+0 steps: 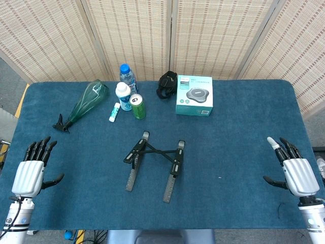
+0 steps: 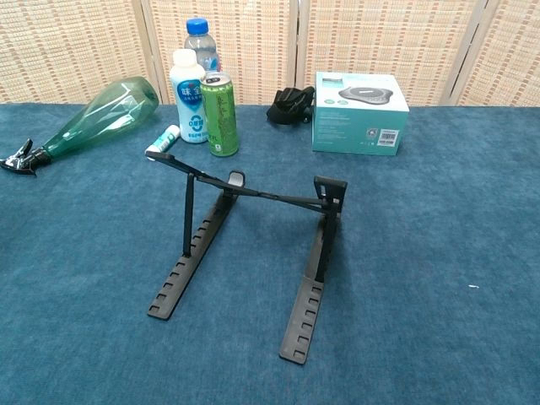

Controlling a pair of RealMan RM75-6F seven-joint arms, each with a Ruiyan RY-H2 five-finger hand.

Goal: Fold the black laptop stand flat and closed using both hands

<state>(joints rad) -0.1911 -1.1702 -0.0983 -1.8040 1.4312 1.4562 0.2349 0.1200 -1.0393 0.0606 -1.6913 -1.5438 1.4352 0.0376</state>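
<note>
The black laptop stand [image 1: 154,163] stands unfolded in the middle of the blue table, its two notched rails spread apart and joined by crossed struts; the chest view shows the stand [image 2: 253,249] propped up with raised arms. My left hand [image 1: 34,168] hovers over the table's left front with fingers spread, far from the stand and holding nothing. At the right front, my right hand [image 1: 293,170] hovers likewise with spread fingers and nothing in it. Neither hand appears in the chest view.
Behind the stand are a green can [image 1: 138,106], a white bottle [image 1: 123,96], a blue-capped water bottle [image 1: 127,77], a small white tube [image 1: 114,112], a green spray bottle [image 1: 84,104] lying down, a black object [image 1: 166,85] and a teal box [image 1: 194,95].
</note>
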